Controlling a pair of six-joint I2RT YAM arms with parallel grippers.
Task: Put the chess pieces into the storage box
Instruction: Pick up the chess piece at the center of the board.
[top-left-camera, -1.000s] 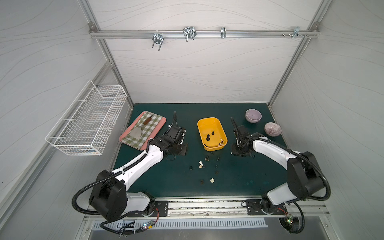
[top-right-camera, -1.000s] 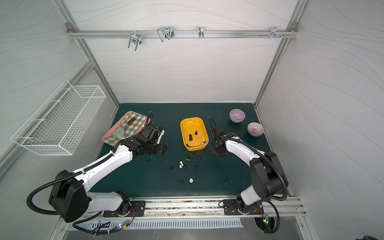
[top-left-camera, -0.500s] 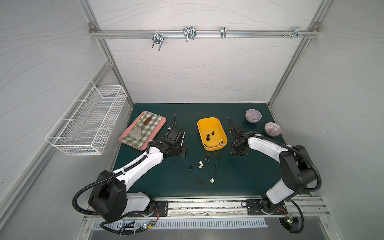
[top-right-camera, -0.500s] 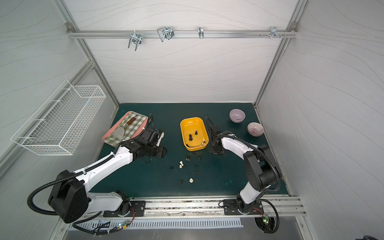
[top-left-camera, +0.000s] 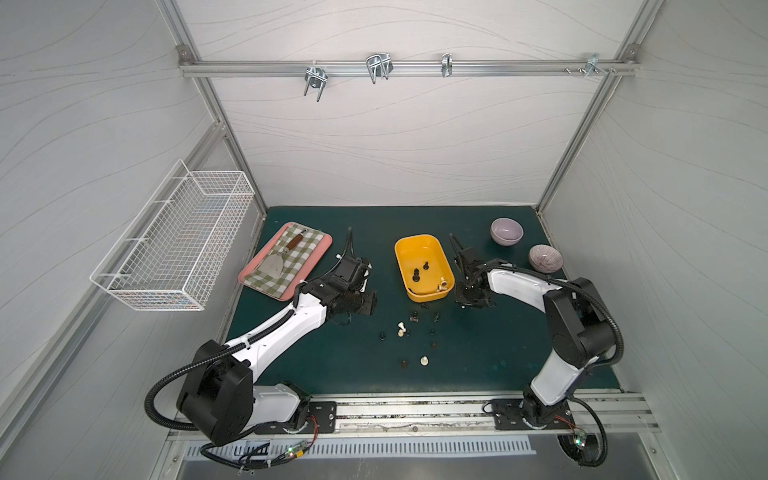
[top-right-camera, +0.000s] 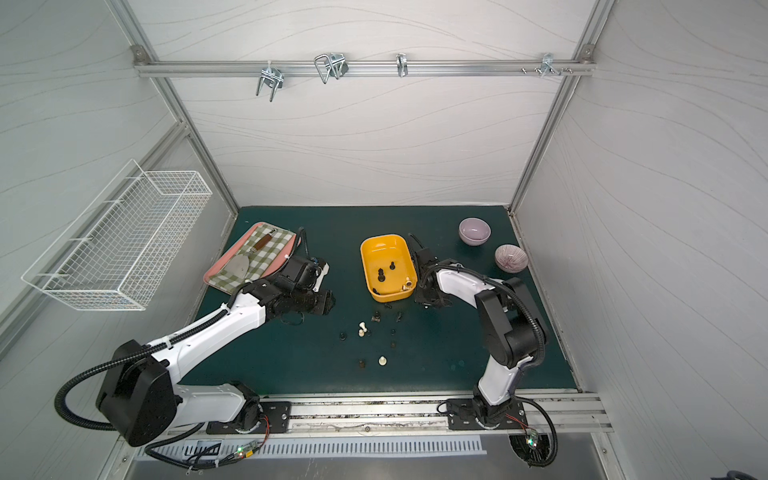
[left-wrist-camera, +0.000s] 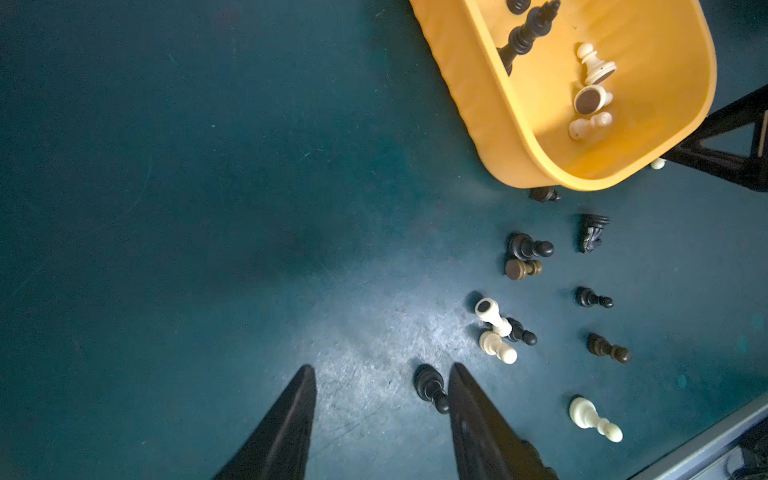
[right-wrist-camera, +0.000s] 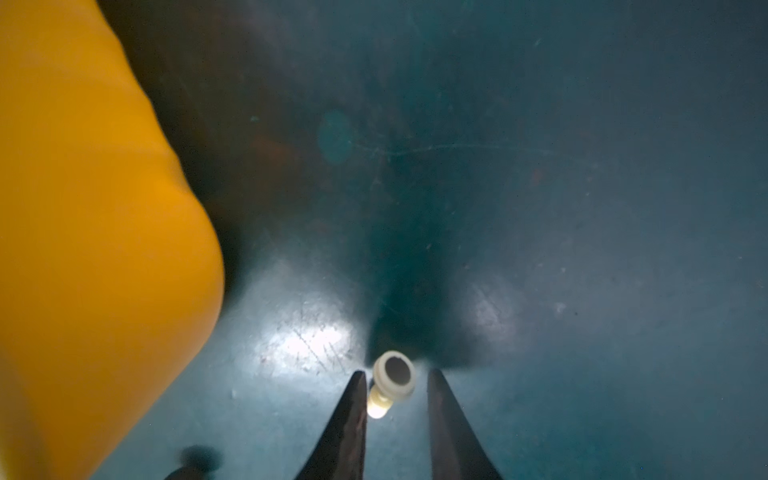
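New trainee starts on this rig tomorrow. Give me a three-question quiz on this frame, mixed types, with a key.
1. True or false: a white piece lies between the open jaws of the right gripper.
2. How many cream pieces lie in the box? A none, B three, C ten.
3. What colour is the pawn nearest the left gripper?

Key: 1 true; 2 B; 3 black.
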